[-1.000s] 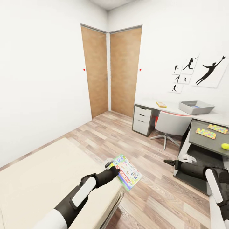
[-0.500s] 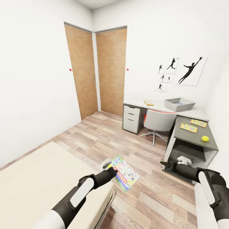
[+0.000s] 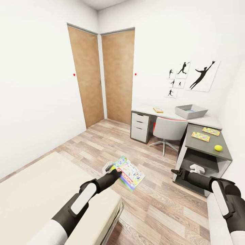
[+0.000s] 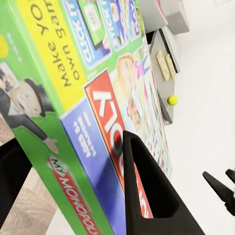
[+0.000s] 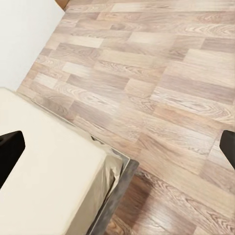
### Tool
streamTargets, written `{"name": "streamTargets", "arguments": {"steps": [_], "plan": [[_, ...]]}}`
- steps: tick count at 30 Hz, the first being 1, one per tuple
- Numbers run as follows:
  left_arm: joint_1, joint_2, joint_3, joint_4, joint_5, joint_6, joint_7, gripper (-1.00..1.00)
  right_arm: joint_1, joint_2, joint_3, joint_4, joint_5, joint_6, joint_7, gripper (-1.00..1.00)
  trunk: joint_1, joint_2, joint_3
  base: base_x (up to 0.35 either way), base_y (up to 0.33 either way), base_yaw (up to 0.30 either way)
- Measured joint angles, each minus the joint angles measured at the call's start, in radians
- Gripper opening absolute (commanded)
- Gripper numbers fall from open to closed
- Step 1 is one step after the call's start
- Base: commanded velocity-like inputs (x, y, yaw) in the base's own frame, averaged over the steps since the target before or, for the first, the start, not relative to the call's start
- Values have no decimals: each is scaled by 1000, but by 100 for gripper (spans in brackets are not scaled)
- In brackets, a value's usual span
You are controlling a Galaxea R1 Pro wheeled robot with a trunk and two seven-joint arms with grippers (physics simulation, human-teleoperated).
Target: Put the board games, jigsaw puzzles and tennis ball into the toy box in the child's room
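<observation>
A: What is the left gripper [image 3: 114,173] carrying?
B: It is clamping the edge of the Monopoly box [image 3: 129,172]; the box is sticking out forward past the fingers, tilted, over the wood-plank floor [image 3: 112,143] just beyond the corner of the bed [image 3: 51,190].
A: And the right gripper [image 3: 174,172]?
B: It is hanging empty with its fingers spread wide, near the lower dark desk [image 3: 207,144].
A: Where are the other toys sitting?
B: Two jigsaw puzzles [image 3: 200,136] and the tennis ball [image 3: 218,148] are lying on that dark desk. The toy box [image 3: 190,111] is standing on the pale table [image 3: 170,115], with a small box [image 3: 158,110] a short way from it.
</observation>
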Motion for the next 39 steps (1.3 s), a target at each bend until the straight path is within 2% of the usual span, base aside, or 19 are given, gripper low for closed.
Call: {"name": "streamTargets", "arguments": {"steps": [2, 31, 39], "plan": [[0, 0, 11, 0, 0, 0, 0, -100, 0, 0, 0, 0, 0, 0, 0, 100, 0, 0, 0, 0, 0, 0], [0, 0, 11, 0, 0, 0, 0, -100, 0, 0, 0, 0, 0, 0, 0, 100, 0, 0, 0, 0, 0, -2], [-5, 16, 60, -26, 17, -5, -46, -100, -4, 12, 6, 1, -1, 12, -1, 100, 0, 0, 0, 0, 0, -163]]}}
